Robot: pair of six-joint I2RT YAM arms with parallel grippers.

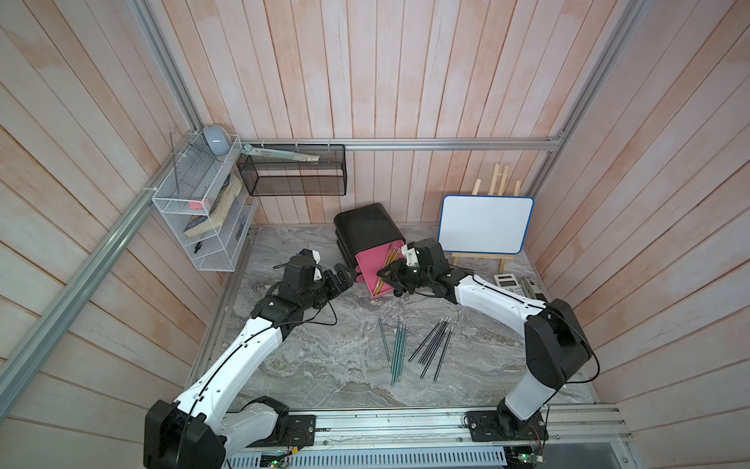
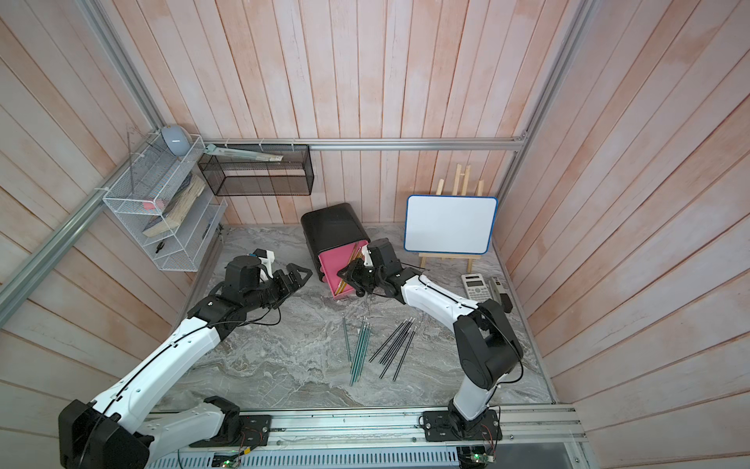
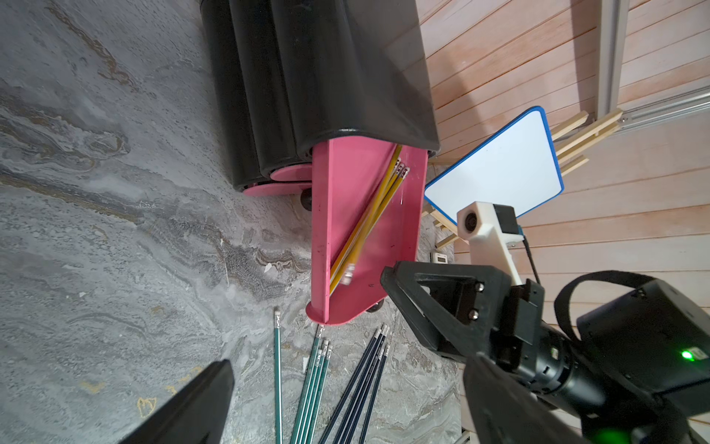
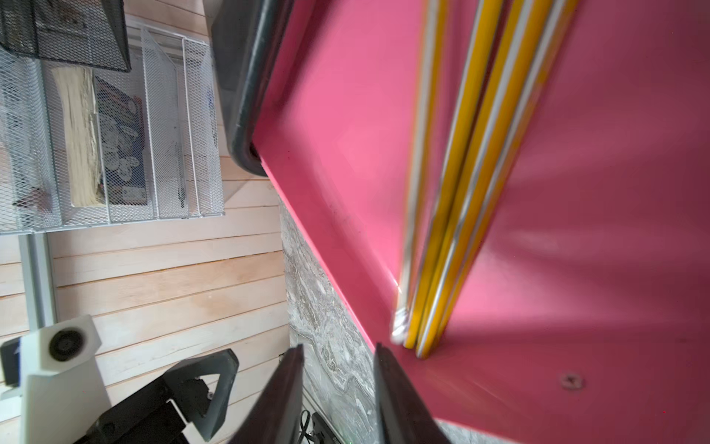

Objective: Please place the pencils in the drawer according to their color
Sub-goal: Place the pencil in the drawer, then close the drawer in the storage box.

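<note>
I'm seeing the right gripper hanging with its jaws apart and empty over the front end of the pulled-out pink drawer, where the yellow pencils are lying diagonally. The left gripper is sitting spread wide beside the drawer. The green pencils and black pencils are lying on the table.

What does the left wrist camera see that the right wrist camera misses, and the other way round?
Only the left wrist view: green pencils and dark pencils lying on the table, the whiteboard, and two closed drawers.
Only the right wrist view: the white wire rack with a book in it, and the black mesh basket.
Both: the open pink drawer, the yellow pencils lying in it, and the black cabinet.
</note>
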